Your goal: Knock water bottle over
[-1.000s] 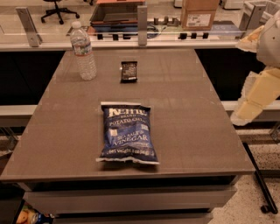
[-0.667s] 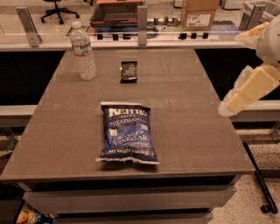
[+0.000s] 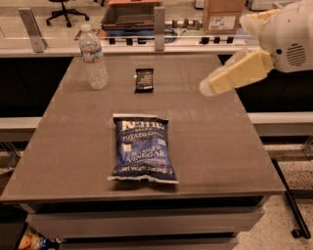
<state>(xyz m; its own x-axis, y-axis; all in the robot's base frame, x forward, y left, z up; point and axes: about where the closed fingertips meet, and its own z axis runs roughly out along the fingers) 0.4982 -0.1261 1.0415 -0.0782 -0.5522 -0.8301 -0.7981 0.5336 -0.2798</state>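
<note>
The clear, ribbed plastic water bottle point(image 3: 94, 57) with its white cap and pale label band stood upright near the far left corner of the grey-brown rectangular table point(image 3: 222, 151), with bare tabletop all around its base. To its right, near the middle of the far edge, a small dark wrapped snack bar point(image 3: 144, 79) lay flat, close to the bottle but not touching it. A blue foil bag of Kettle potato chips point(image 3: 143, 149) lay face up in the middle of the table, somewhat toward the near edge and well apart from both the bottle and the bar.

The robot's white and cream arm point(image 3: 286, 41) reached in from the right side, over the far right corner. Its cream-coloured gripper point(image 3: 209, 86) hung above the table just inside the right edge, pointing down and to the left toward the middle of the surface. It was touching nothing and was well apart from the bottle, with the snack bar between them. The gripper was open.

Beyond the far edge, a brown cardboard box point(image 3: 223, 14) stood on a pale counter.
</note>
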